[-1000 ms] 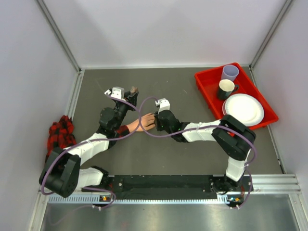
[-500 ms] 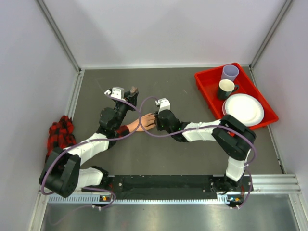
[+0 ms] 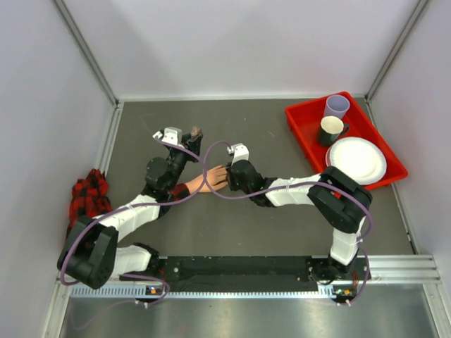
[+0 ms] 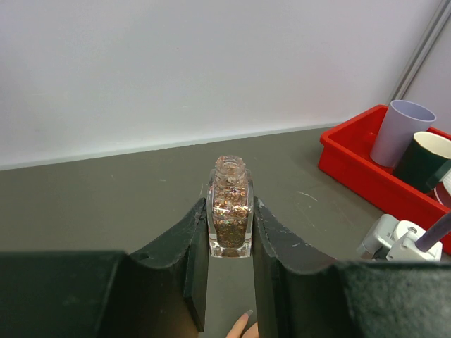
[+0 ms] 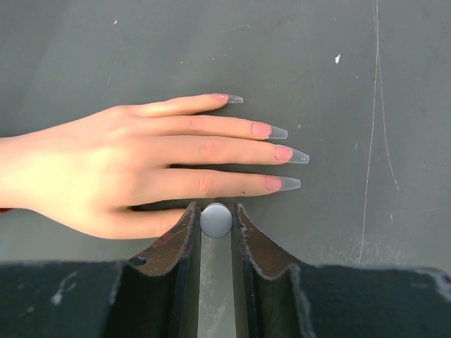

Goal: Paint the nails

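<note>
While the left gripper (image 4: 230, 227) clamps a bottle (image 4: 230, 203), nails (image 5: 282, 152) lie flat

red/blk plaid sleeve (image 3: 89, 193), pink nails (image 5: 282, 153)

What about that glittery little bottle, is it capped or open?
Open: the bottle stands upright, gripped between the left jaws, and its bare neck shows no cap.

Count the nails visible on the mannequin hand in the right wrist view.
4, one per outstretched finger, all pointing right: top nail, second, third, fourth. The fifth finger ends behind the right gripper, so another nail may be hidden.
</note>
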Robot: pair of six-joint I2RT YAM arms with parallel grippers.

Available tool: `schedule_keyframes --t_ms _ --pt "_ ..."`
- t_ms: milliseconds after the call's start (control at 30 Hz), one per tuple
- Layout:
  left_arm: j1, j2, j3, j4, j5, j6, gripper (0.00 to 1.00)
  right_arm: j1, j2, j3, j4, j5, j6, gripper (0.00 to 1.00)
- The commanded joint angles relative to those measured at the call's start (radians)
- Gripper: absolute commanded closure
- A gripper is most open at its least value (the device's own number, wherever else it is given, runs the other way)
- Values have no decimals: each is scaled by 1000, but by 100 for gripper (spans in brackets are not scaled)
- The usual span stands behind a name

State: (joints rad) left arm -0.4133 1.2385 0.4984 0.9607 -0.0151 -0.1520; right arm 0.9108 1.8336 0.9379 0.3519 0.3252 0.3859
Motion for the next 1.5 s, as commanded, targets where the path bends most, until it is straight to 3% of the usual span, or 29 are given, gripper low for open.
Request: schedule_keyframes --t_ms 0,933,1467 --pt "5 -40 -4 49 10 -4 100 -9 6 44 29 11 -7 100" --pt "7 -39 -4 46 10 -6 100 20 -128 -44 22 28 -10 100" --pt "8 -43 -6 44 10 -6 100 39 -42 7 24 2 4 100"
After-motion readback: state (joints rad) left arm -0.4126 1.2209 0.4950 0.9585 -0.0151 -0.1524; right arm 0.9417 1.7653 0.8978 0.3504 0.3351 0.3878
